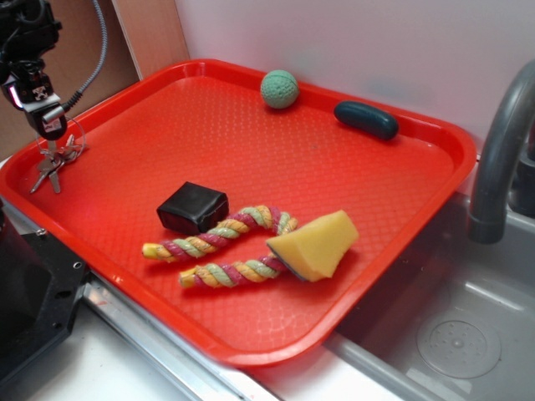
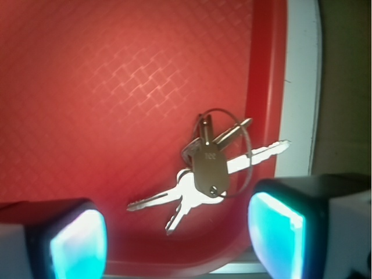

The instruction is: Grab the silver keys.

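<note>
silver keys (image 2: 204,171) by tray (image 2: 265,75) edge | jaws released — wrist view only

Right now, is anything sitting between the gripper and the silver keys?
Nothing visible is. The gripper hangs over the silver keys with its fingers apart, and the wrist view shows only bare red tray around the bunch. The black block and rope toy lie well away.

Claw (image 2: 177,232) fingers cut off by wrist frame bottom.
</note>
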### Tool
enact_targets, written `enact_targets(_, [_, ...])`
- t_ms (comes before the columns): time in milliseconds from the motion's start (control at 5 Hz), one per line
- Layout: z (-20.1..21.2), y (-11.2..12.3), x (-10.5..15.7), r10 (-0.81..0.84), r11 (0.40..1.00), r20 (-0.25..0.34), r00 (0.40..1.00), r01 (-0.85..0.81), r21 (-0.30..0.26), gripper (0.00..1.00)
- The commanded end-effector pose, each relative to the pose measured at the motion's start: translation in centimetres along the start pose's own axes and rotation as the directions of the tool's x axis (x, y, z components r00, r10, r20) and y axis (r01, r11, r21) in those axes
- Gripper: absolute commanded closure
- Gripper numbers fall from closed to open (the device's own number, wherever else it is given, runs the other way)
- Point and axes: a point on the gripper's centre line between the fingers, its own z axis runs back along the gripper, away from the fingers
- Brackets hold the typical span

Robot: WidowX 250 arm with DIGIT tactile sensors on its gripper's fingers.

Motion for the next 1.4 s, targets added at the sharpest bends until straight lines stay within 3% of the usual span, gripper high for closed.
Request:
enact_targets(0, [1.8,1.3,0.5,0.040,0.999,0.153,0.987,-0.045,0.027,0.00])
enact_targets(400, [-0.3,2.0,2.3,0.086,0.992,0.190,0.978,-0.102,0.073,0.00])
enact_targets(600, [-1.5,2.9,2.6,0.105,0.992,0.180,0.978,-0.117,0.057,0.00])
enact_targets(1000, [-2.6,2.0,3.6,0.086,0.995,0.148,0.985,-0.094,0.042,0.00])
enact_targets(1200, [-2.7,1.5,3.9,0.087,0.994,0.139,0.986,-0.095,0.048,1.00])
